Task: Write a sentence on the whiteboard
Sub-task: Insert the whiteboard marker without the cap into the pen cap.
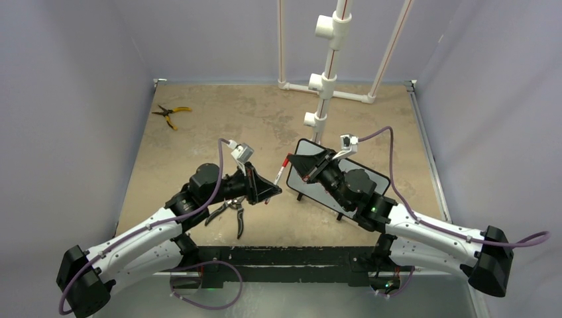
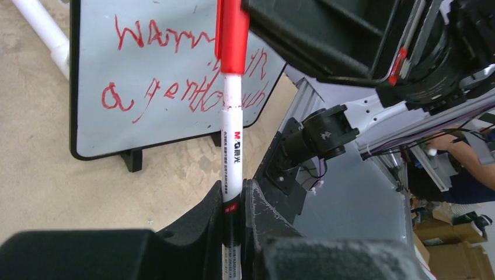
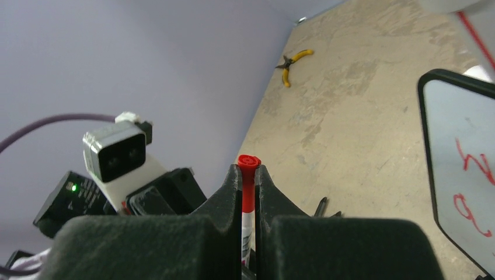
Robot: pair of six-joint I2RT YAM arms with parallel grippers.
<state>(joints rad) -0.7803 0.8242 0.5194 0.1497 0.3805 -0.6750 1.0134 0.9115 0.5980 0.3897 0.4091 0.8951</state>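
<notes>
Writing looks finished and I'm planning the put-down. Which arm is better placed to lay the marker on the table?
Left, probably. The left hand clamps the marker by its white barrel, while the right hand pinches only the red cap, which might slip off.

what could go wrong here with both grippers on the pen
The left gripper and right gripper both clamp the marker, the right on its red cap; a misaligned pull might slip it loose. The right arm hangs right by the whiteboard; a swing could tip it or smear the sentence.
</notes>
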